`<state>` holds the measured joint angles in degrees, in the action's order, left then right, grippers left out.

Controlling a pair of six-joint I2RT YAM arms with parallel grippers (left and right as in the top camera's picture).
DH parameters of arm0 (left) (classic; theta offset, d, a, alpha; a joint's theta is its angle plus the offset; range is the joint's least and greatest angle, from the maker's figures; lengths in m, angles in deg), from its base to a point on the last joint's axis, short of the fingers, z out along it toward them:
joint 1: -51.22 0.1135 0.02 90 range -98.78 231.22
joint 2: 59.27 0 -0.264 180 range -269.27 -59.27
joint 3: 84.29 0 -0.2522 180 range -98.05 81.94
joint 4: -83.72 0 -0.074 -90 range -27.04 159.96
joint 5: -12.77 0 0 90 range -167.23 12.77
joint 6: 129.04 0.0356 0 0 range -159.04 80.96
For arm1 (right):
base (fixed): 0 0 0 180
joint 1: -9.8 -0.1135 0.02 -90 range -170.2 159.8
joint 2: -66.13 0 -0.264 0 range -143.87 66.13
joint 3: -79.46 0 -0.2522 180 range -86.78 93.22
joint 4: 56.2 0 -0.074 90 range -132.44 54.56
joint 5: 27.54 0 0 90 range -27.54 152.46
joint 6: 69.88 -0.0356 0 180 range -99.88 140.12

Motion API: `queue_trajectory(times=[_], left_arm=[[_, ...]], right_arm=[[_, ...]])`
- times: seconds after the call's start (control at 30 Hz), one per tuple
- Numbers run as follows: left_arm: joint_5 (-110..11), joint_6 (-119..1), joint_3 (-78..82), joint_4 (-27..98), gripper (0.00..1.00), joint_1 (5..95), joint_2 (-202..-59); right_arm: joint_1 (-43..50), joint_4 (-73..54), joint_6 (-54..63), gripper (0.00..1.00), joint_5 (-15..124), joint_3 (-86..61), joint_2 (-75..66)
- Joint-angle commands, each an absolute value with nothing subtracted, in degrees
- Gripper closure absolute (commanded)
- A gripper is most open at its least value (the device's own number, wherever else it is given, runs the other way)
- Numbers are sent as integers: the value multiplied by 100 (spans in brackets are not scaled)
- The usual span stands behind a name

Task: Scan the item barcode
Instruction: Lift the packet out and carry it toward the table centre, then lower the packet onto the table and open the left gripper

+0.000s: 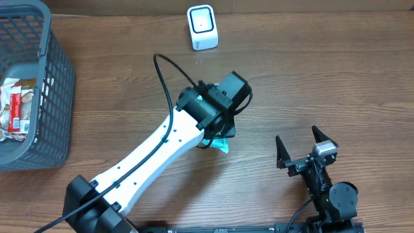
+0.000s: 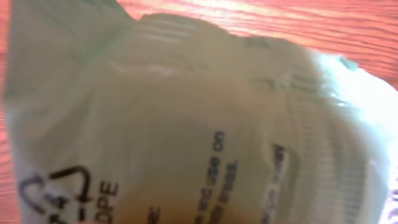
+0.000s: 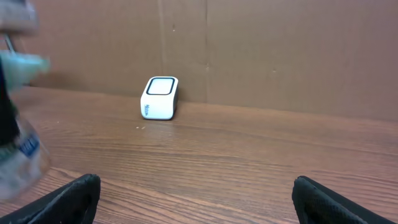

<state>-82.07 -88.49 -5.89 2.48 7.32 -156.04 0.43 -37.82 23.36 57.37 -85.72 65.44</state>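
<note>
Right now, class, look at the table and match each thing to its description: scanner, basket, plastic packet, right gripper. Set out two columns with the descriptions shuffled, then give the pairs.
Things:
1. scanner
2. basket
3. plastic packet
4. right gripper

Descriptions:
A. jaws wide open, holding nothing, lower right of the overhead view
B. grey mesh, at the left edge, with wrapped items inside
C. small white box, near the back of the table
D. clear with a teal part, mid-table

Pairs: 1-C, 2-B, 3-D, 4-A
</note>
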Motion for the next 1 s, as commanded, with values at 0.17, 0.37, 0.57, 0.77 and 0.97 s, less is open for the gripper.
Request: queue_trajectory(times=[0.17, 0.37, 0.57, 0.77, 0.97], left_arm=[[-8006, -9382, 482, 1345, 64, 688, -15554], [-7866, -9396, 900, 1786, 63, 688, -15554], [-7869, -9396, 1105, 1913, 64, 658, -15554], [-7879, -9393, 1326, 2143, 63, 644, -15589], [-7860, -9389, 1326, 2165, 58, 644, -15975]], right_arm=[[65, -3804, 2360, 0, 5785, -8633, 6596], [65, -3804, 2360, 0, 5785, -8633, 6596], [65, -3802, 2360, 0, 5785, -8633, 6596], [65, -3804, 2360, 0, 5785, -8633, 6596], [65, -3804, 2360, 0, 5785, -8633, 6596]])
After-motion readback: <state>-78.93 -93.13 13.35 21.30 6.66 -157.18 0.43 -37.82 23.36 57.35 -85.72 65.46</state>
